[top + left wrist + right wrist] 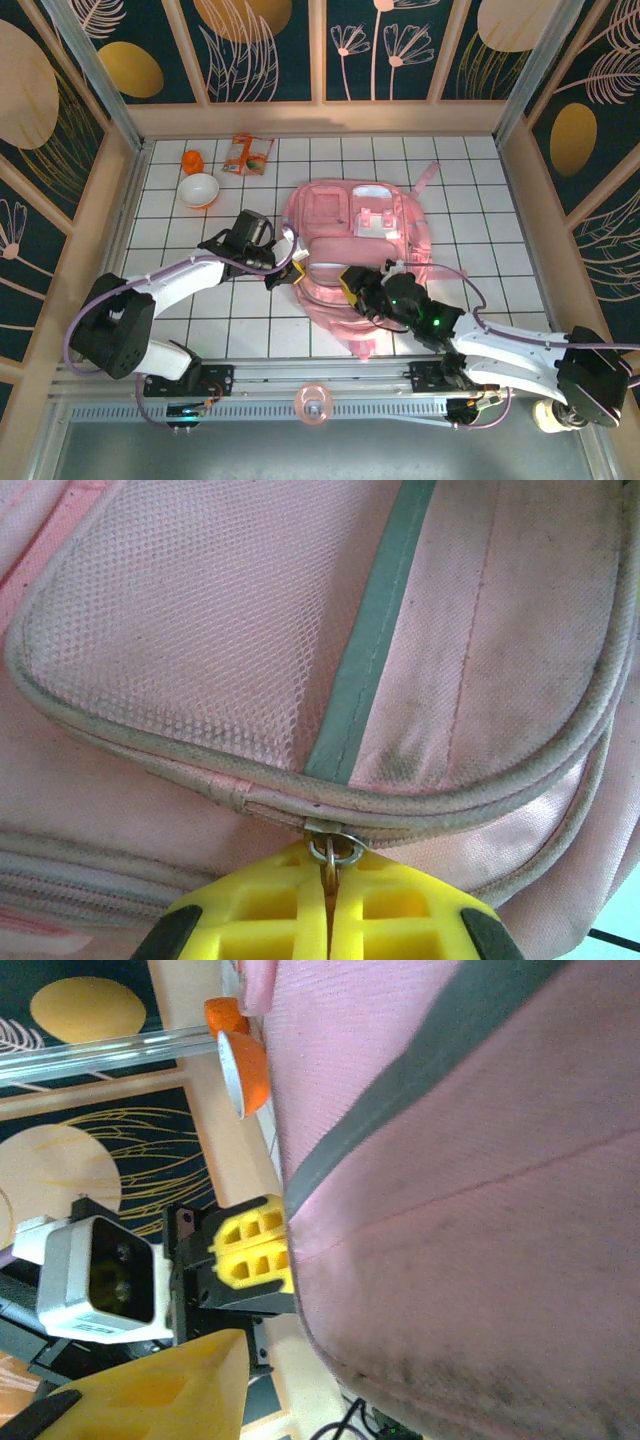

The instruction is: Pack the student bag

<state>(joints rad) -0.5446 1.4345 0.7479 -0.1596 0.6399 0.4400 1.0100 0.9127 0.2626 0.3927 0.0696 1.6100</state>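
The student bag (pixel 360 250), a pink backpack with grey-white piping, lies flat in the middle of the white-tiled tabletop (pixel 480 200), its straps trailing toward the right edge. The left tool (pixel 287 277) sits at the bag's left side. In the left wrist view its yellow fingers (pixel 400 910) are pressed together, pinching the zipper pull (pixel 336 851) where a small metal ring hangs from the slider below a mesh pocket.

The right tool (pixel 350 283) rests over the near part of the bag. In the right wrist view one of its yellow fingers (pixel 165 1390) shows at the lower left, and the other is hidden; this tool is still closing and holds nothing yet.

Near the far-left corner of the tabletop stand a white bowl with an orange outside (pixel 199 190), a small orange cup (pixel 192 160) and a snack packet (pixel 247 155), all well apart from the bag.
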